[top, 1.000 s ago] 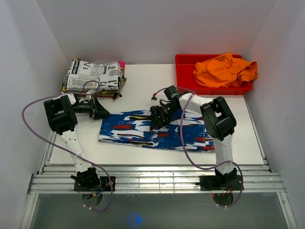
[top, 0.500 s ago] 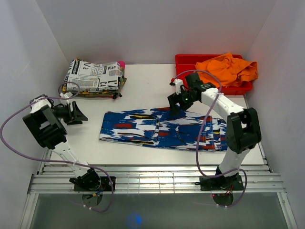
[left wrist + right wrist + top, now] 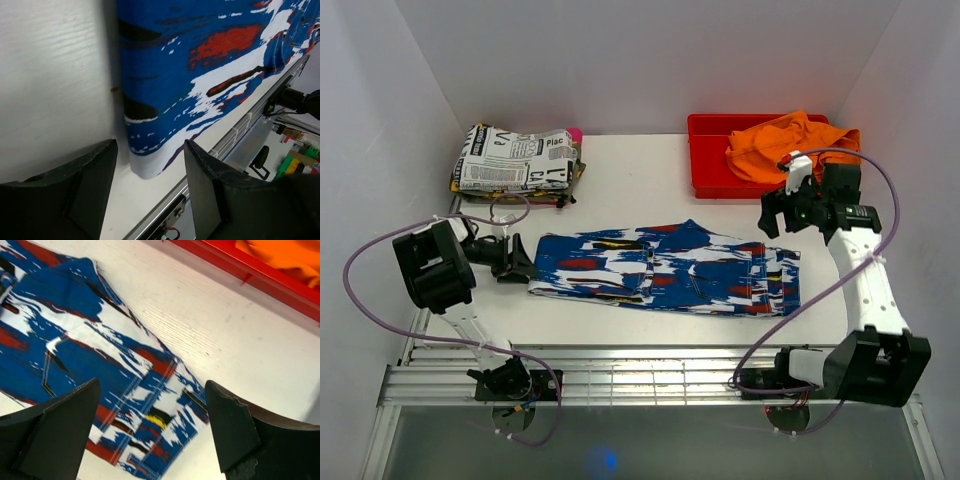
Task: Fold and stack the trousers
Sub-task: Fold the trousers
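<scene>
Lying flat, trousers [image 3: 665, 268] appear halved lengthwise; cross-folds, stacking outstanding. Left gripper [image 3: 518, 261] (9 o'clock) and right gripper [image 3: 775, 214] (2 o'clock) gape empty.

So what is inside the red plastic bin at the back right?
The red plastic bin holds a crumpled orange cloth filling its right part; its left part shows bare red floor. Anything beneath the cloth is covered.
</scene>
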Robot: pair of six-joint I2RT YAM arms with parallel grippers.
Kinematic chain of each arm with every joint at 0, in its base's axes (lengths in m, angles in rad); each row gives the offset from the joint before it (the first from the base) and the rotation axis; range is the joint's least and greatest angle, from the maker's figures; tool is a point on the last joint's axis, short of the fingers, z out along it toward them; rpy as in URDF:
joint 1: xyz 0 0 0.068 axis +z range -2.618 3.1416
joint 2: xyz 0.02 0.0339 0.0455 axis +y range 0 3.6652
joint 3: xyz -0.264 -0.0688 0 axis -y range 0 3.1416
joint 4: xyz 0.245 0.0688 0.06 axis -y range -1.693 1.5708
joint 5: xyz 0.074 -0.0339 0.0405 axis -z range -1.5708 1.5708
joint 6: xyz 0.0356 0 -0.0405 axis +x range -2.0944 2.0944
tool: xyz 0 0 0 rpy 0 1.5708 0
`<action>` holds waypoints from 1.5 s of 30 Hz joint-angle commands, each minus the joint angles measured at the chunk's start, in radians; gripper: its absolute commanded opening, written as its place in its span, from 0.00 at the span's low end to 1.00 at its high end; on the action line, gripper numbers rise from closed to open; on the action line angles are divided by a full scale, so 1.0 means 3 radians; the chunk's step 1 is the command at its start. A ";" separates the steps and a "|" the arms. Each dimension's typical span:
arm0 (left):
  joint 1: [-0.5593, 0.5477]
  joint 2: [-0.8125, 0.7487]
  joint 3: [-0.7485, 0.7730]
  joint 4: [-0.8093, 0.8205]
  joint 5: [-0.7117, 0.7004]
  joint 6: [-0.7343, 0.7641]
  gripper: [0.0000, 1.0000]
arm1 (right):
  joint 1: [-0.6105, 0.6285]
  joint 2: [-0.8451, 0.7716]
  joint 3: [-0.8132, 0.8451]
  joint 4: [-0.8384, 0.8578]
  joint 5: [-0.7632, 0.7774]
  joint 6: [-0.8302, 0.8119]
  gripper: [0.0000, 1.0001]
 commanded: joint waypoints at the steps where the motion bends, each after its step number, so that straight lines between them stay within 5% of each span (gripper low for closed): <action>1: -0.0092 0.0004 -0.0102 0.0523 -0.0013 -0.0152 0.67 | -0.0057 -0.0386 -0.0231 -0.0084 0.0359 -0.0214 0.90; 5: -0.0118 0.0147 -0.0072 0.0717 0.0131 -0.0393 0.61 | -0.0231 -0.0331 -0.0293 -0.0650 0.0420 -0.0444 0.90; 14: -0.0108 0.0153 0.0143 0.0769 0.0417 -0.0659 0.25 | -0.1152 0.0593 -0.0176 -0.1209 0.0252 -0.0844 0.95; 18: -0.0103 0.0123 0.0245 0.0652 0.0540 -0.0720 0.00 | -0.1321 0.0916 -0.0074 -0.1296 0.0099 -0.0854 0.99; 31: 0.0153 -0.0782 0.1053 -0.0013 0.0034 -0.0812 0.00 | -0.1367 0.1454 0.0101 -0.1404 -0.0622 -0.0333 0.90; 45: -0.0986 -0.1325 0.1385 0.0124 -0.0733 -0.1824 0.00 | -0.0422 0.1689 -0.0385 -0.0704 -0.1215 0.0485 0.84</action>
